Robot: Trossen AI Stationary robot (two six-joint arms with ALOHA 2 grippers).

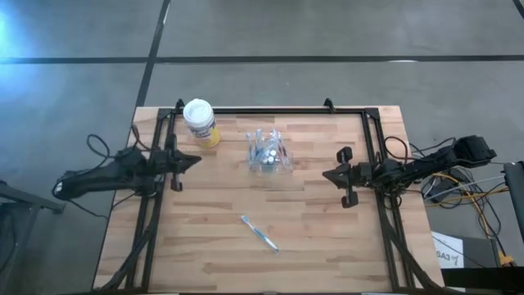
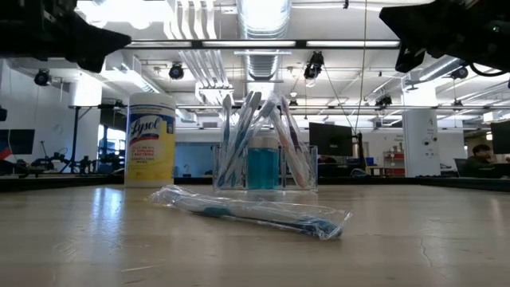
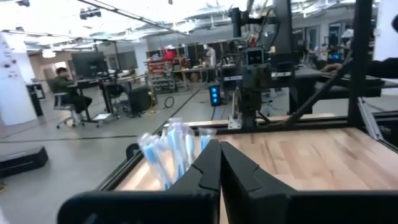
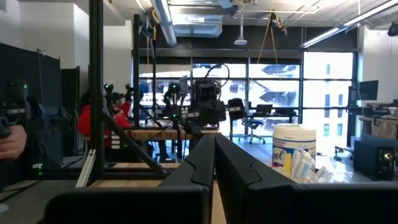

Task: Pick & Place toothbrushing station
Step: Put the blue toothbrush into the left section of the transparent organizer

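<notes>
**Left arm moving, right arm idle at the table's edges, brush holder standing alone**

Seen from above, the clear toothbrushing station [image 1: 268, 155] stands upright on the wooden table [image 1: 327, 238], toward the far side and a little left of the middle, with blue, white and pink brushes leaning out of it. How many brushes it holds is hard to make out from overhead; the low view shows them fanned behind a clear bottle of blue liquid inside the holder. Just beside it to the left stands a yellow wipes canister [image 1: 201, 123] with a white lid. One wrapped toothbrush [image 1: 259, 233] lies flat near the front, well apart from the holder.

The left gripper [image 1: 193, 161] hangs over the table's left edge, jaws clenched on nothing, its fingers [image 3: 214, 168] pressed together in its wrist view, where they cover part of the holder. The right gripper [image 1: 327, 174] sits at the right edge, likewise clamped empty. In the low view both arms are cut off at the top corners. People sit at desks in the room beyond, too far off to make out.
</notes>
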